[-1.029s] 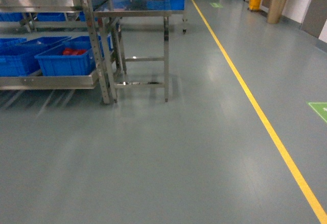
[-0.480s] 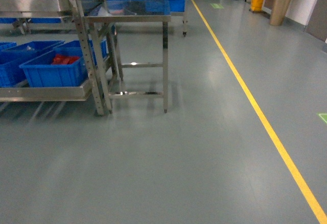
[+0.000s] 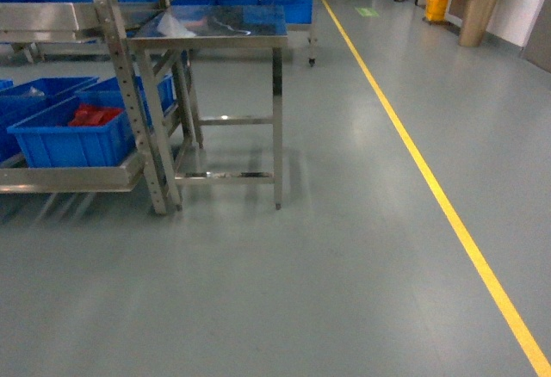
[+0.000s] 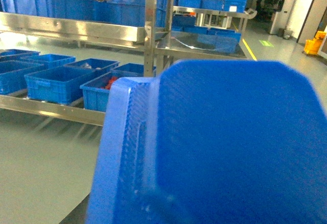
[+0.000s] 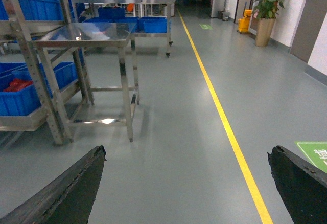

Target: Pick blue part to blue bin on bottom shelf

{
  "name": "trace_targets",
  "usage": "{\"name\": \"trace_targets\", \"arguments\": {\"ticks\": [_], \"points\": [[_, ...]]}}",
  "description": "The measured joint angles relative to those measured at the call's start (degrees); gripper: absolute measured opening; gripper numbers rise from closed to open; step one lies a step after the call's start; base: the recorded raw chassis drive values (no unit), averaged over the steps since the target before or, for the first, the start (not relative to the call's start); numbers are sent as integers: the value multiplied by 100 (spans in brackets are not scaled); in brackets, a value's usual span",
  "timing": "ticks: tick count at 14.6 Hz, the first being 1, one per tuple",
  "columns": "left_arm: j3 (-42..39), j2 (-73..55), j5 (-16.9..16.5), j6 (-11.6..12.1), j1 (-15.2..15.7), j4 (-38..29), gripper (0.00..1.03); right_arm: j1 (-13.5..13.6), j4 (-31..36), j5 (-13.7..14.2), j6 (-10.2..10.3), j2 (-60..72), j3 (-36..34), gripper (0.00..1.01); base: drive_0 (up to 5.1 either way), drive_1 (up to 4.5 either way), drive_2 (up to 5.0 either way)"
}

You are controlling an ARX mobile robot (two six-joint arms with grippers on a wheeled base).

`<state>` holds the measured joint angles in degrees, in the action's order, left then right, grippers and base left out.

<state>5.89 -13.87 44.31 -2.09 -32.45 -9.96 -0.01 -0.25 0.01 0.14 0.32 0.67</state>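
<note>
Bins (image 3: 65, 136) sit on the bottom shelf (image 3: 69, 179), left of a table (image 3: 215, 31).

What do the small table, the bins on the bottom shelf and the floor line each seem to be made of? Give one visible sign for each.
Small table: likely stainless steel, polished; its top mirrors the surroundings.
Bins: probably moulded plastic, uniform blue with thick rims.
Floor line: looks like yellow paint or tape, lying flat on the floor.
</note>
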Motion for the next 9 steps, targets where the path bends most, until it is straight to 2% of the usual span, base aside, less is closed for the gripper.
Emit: {"name": "trace_targets", "arguments": {"ticks": [9], "points": [[0,4,2,0,0,-4,44,0,-11,0,0,0,0,98,3,420,-413]]}}
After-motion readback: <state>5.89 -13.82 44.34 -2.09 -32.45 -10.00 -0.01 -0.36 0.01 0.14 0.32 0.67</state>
